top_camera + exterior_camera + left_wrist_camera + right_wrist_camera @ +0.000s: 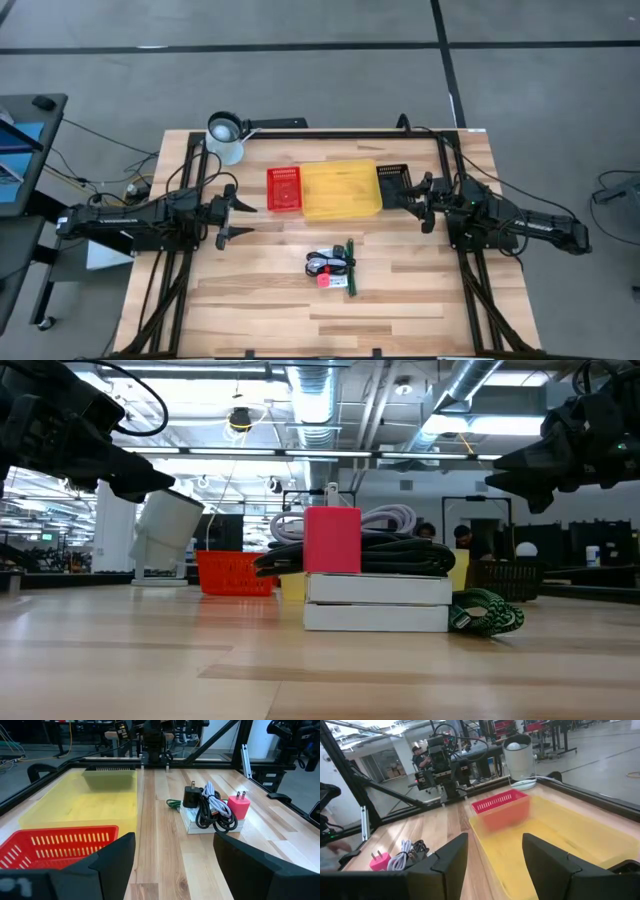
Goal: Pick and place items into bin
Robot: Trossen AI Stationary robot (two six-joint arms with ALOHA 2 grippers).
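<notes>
The items lie in one small pile (333, 267) on the wood, nearer the near edge than the bins. Two flat white packets (378, 603) sit on the table. On them rest coiled black and white cables (212, 810), a black plug (190, 796) and a pink-red charger (238, 807). A slim green piece (353, 267) lies beside them. My left gripper (235, 212) hovers open, left of the red basket. My right gripper (420, 200) hovers open at the black basket's right end. Both are well off the pile.
A yellow bin (341, 189) sits mid-table with a red basket (284, 189) on its left and a black basket (392, 173) on its right. A white lamp (226, 135) stands at the far left corner. Bare wood surrounds the pile.
</notes>
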